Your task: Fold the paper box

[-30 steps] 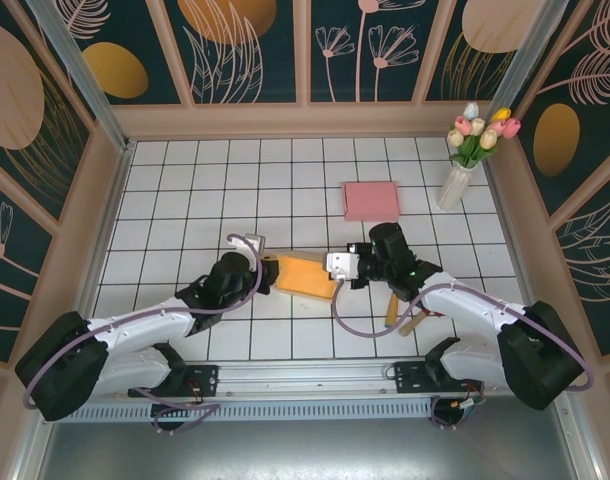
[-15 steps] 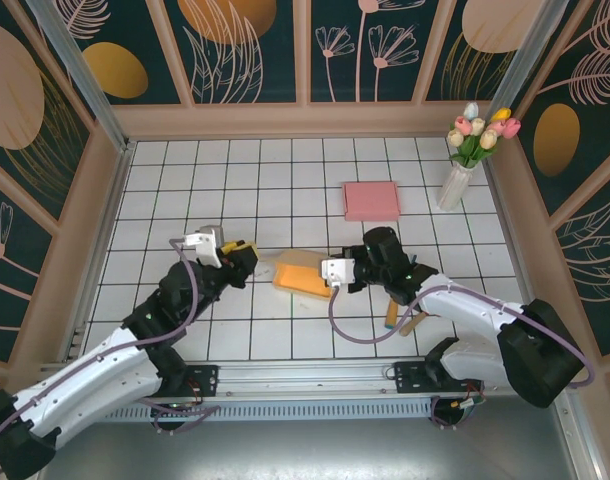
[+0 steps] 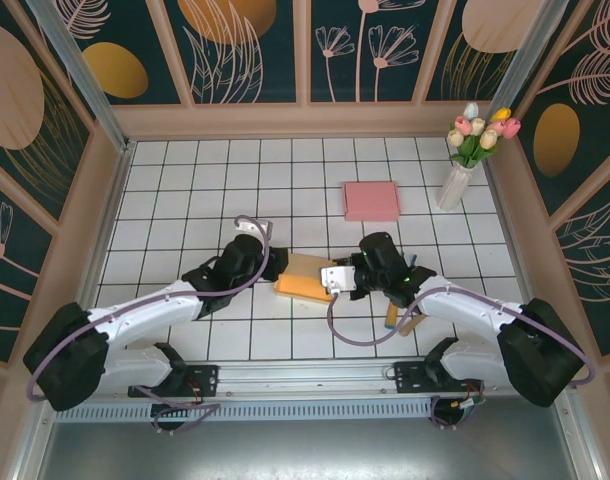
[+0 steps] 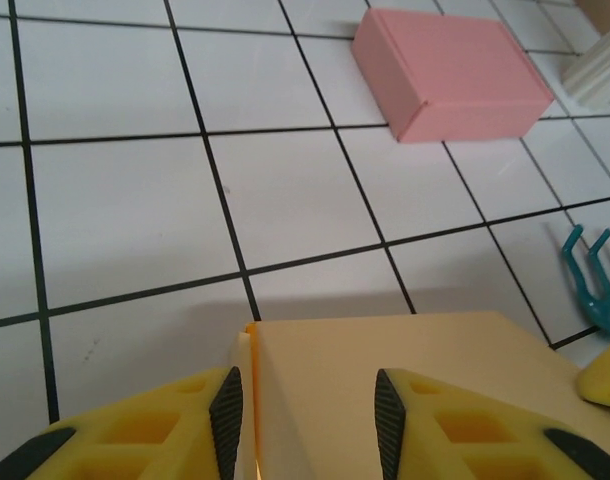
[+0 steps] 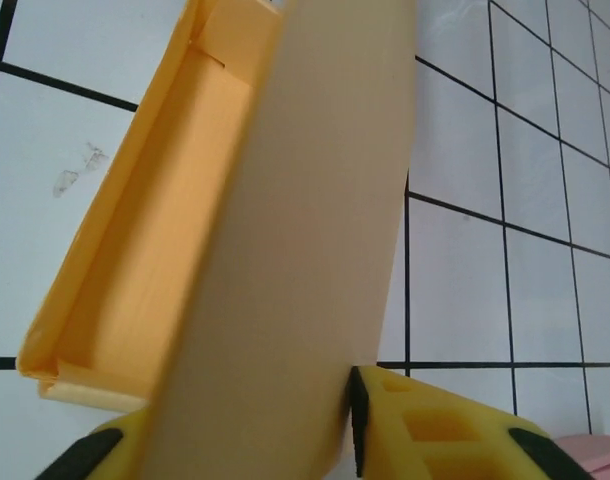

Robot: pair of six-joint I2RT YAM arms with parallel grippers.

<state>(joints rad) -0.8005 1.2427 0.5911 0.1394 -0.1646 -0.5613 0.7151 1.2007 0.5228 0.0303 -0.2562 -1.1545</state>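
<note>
Where the right gripper's fingers gape, the box lid sits between.

Blurred flap half-hides one finger of my right gripper; paper box runs off my left wrist view's bottom edge
</note>
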